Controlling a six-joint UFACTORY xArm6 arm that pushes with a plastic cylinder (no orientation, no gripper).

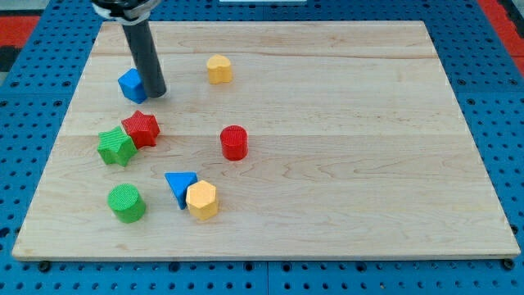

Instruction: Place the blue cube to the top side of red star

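Note:
The blue cube (131,85) lies near the view's top left of the wooden board (344,147). The red star (142,129) lies below it, a short gap between them. My tip (156,94) stands against the blue cube's right side, touching or almost touching it. The dark rod rises from there toward the view's top left.
A green star (116,147) touches the red star's lower left. A red cylinder (234,142) is mid-board. A yellow block (219,70) is near the top. A blue triangle (179,187), a yellow hexagon (201,200) and a green cylinder (126,202) lie at the lower left.

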